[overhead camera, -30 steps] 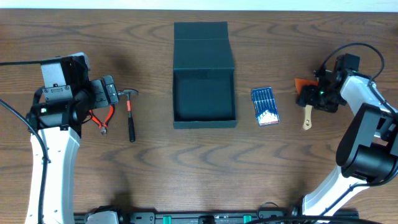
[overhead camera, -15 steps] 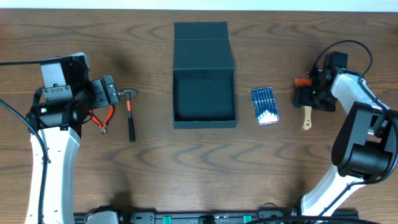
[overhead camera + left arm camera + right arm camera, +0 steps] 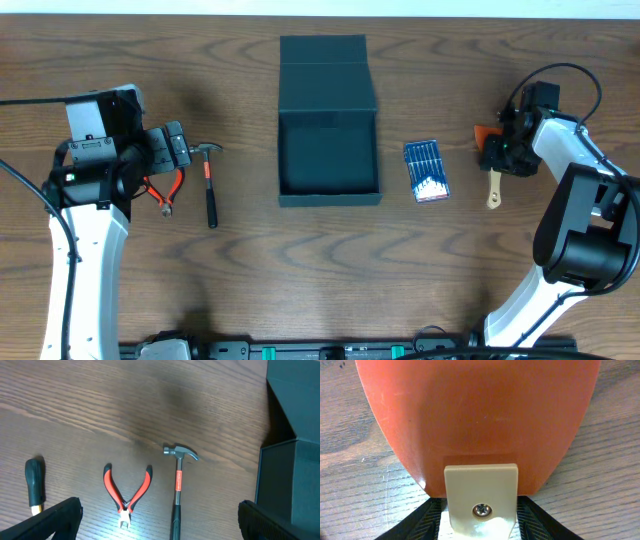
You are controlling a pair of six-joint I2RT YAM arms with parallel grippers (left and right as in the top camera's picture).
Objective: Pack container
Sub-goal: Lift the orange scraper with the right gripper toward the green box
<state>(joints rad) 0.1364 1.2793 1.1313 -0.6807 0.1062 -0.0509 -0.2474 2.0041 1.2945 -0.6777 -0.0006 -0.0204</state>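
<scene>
The container (image 3: 329,199), a dark teal box, stands open at the table's middle with its flap lid (image 3: 325,62) folded back; its side wall (image 3: 292,485) shows in the left wrist view. At the right, my right gripper (image 3: 503,155) is closing around the cream handle (image 3: 480,487) of a scraper with an orange blade (image 3: 475,410), a finger on each side (image 3: 480,527). My left gripper (image 3: 162,525) hangs wide open and holds nothing, above red pliers (image 3: 127,495) and a hammer (image 3: 177,485).
A blue flat pack of small tools (image 3: 426,170) lies between the container and the scraper. The hammer (image 3: 209,190) and pliers (image 3: 165,190) lie left of the container. A dark-handled screwdriver (image 3: 35,485) lies further left.
The right gripper has closed further around the scraper's handle but is not yet shut on it. The left arm and the other tools have not moved.
</scene>
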